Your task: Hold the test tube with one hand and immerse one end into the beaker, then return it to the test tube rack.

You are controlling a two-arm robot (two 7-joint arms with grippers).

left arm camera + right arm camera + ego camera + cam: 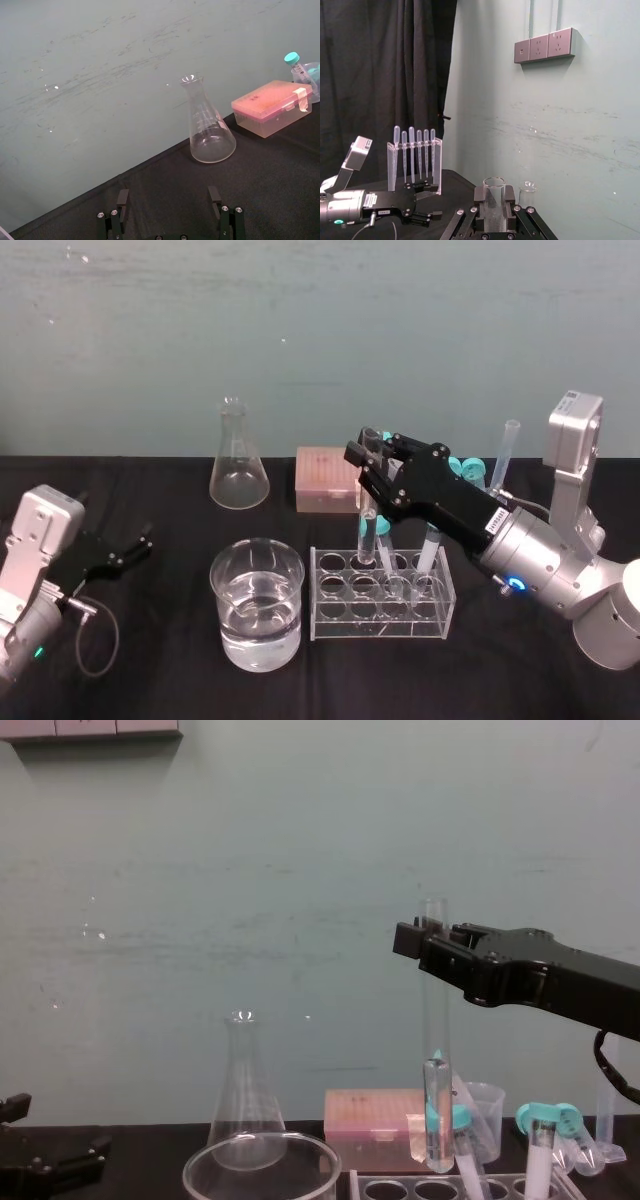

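Over the left end of the pale translucent test tube rack [380,592], the right gripper [368,462] grasps the slim clear glass test tube [367,533] upright near its top. The round, thick-rimmed beaker [257,605] stands just beside the rack on the black-cloth table [150,680]. The left gripper [128,548] rests at the left edge, its fingers spread.

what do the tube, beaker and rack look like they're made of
Tube: clear glass by the look, glossy, background shows through. Beaker: also clear glass, thick rim, bright glints. Rack: probably clear acrylic or plastic, flat pale translucent plates; not certain.
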